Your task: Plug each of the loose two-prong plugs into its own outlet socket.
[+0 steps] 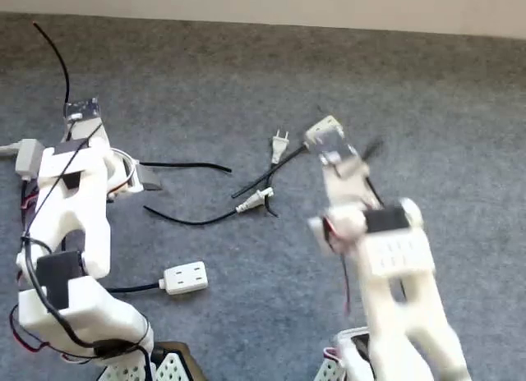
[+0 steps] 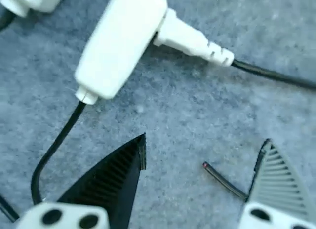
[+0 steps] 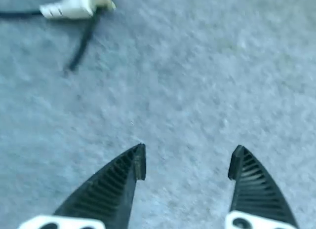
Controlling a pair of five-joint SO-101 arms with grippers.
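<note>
So: one two-prong plug [image 1: 280, 140] lies just beside the right arm's tip and a second plug [image 1: 256, 200] sits nearer the arms, both well apart from the free outlet socket [image 1: 184, 277] by the left arm's base. Over bare carpet [image 3: 207, 66] the right gripper [image 3: 189, 155] hangs with jaws wide and empty. The left gripper [image 2: 205, 142] is likewise spread, holding nothing, above a white socket block [image 2: 118, 41] with a plug body [image 2: 190, 39] at its side; can't tell if it's seated. Reads as the approach-to-pick step: next move needs the right arm to drop onto a plug body and clamp it, prongs left free.
</note>
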